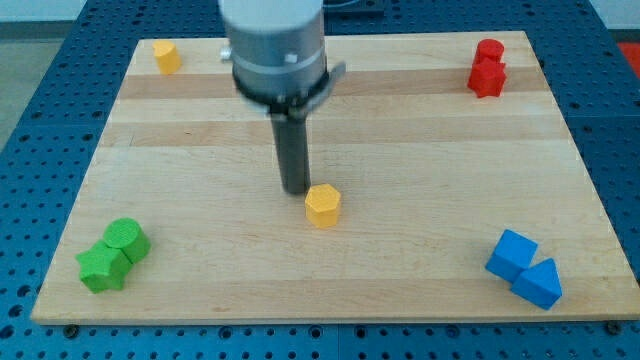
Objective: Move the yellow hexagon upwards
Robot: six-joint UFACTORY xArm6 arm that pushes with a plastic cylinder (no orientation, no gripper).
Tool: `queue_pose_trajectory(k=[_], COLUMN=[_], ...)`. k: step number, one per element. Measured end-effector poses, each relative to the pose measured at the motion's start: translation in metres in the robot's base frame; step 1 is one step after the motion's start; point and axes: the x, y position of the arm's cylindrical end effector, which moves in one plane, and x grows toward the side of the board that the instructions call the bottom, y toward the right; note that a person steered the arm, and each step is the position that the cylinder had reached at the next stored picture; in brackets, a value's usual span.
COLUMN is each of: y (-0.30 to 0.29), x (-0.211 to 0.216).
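Yellow hexagon near the middle of the counter, slightly toward the view's bottom, resting flat on the wood. My tip just up and to the view's left of it, very close, contact not clear from this angle. Rod standing upright under a wide grey cylinder housing at the view's top. No claw on this arm, only the rod, so nothing to open, close or grip.

Second yellow block, smaller-looking, far off in the counter's top left corner. Two red blocks touching, stacked one above the other in the view, in the top right corner; exact shapes hard to make out. Green pair in the bottom left corner: a green cylinder touching a green star-like block below and left of it. Blue pair in the bottom right corner: a blue cube touching a blue triangle toward the lower right.

Pale wooden board on a blue perforated surface.
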Motion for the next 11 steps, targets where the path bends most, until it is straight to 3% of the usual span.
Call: queue_pose_trajectory(k=[1, 2, 4, 5, 7, 8, 11], y=[0.000, -0.003, -0.009, -0.012, 0.045, 0.045, 0.043], x=[-0.075, -0.062, 0.120, 0.176, 0.156, 0.136, 0.012])
